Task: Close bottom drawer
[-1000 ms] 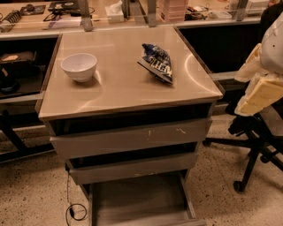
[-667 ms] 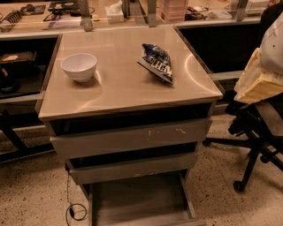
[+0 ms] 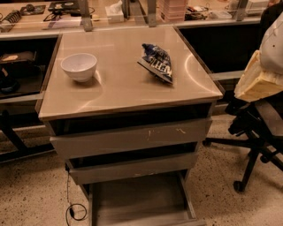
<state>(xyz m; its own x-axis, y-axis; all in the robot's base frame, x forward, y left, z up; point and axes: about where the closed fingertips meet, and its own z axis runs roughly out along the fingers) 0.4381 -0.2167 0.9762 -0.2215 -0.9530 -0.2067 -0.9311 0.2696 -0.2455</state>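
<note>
The grey metal cabinet [image 3: 128, 141] has three drawers. The bottom drawer [image 3: 137, 201] is pulled far out towards me, and its flat grey tray floor is bare. Its front runs along the lower edge of the camera view. The middle drawer front [image 3: 132, 167] and the top drawer front [image 3: 132, 137], which has pale scratch marks, each stand slightly out. My arm shows at the right edge as a white shell with a cream-coloured gripper part [image 3: 258, 81]. It is higher than the cabinet top, well above and to the right of the bottom drawer, touching nothing.
On the cabinet top [image 3: 115, 95] stand a white bowl [image 3: 79, 66] and a blue snack bag [image 3: 157, 62]. A black office chair [image 3: 256, 132] stands right of the cabinet under my arm. Shelving [image 3: 20, 70] is on the left, a cluttered counter [image 3: 132, 11] behind, and a cable [image 3: 73, 207] on the floor.
The cream part of my arm has closed at the right edge. The drawers, bowl and bag have not moved.
</note>
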